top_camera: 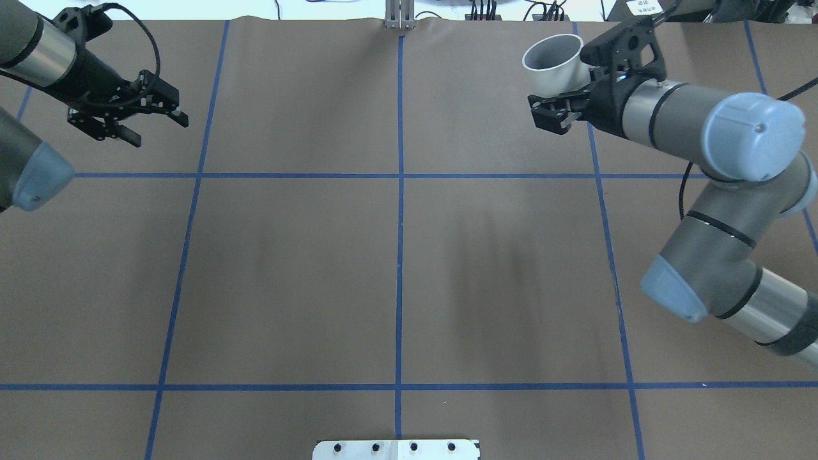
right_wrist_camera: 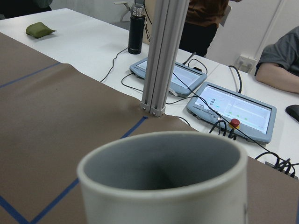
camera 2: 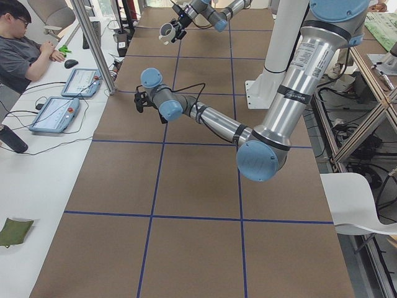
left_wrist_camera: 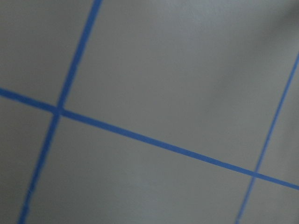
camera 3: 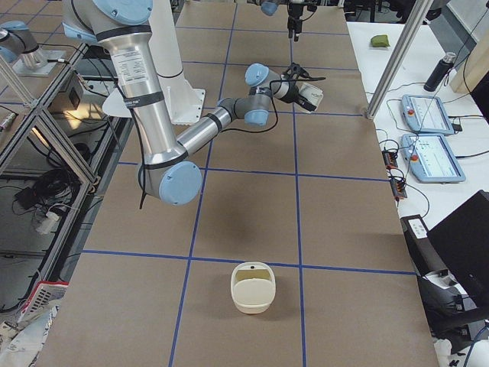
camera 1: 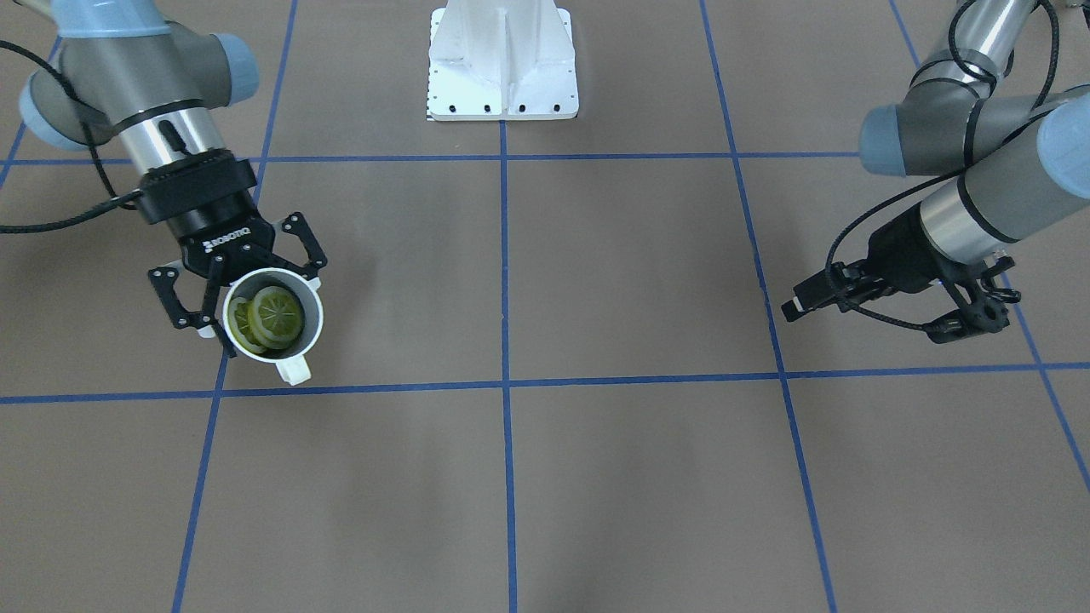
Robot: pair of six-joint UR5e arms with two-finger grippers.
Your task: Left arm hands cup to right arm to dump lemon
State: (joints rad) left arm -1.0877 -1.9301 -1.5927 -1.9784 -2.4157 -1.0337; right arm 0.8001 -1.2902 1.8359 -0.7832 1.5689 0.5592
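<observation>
Brown table (top_camera: 287, 255) marked into squares by blue tape lines (top_camera: 399, 255). Seen from overhead, the right gripper (top_camera: 583, 80) at about 1 o'clock grasps the white cup (camera 1: 317, 317) by its sides. Greenish-yellow lemon slices (camera 1: 268, 315) lie inside it. The left gripper (top_camera: 160, 131) hangs at about 10 o'clock, well apart, holding nothing. Its jaws seem parted, though they show small.

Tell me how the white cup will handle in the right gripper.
The cup looks rigid and glazed, so probably slippery: the right gripper clamps its smooth round wall and it could twist. The lemon slices lie loose inside, likely sliding out when tipped.
</observation>
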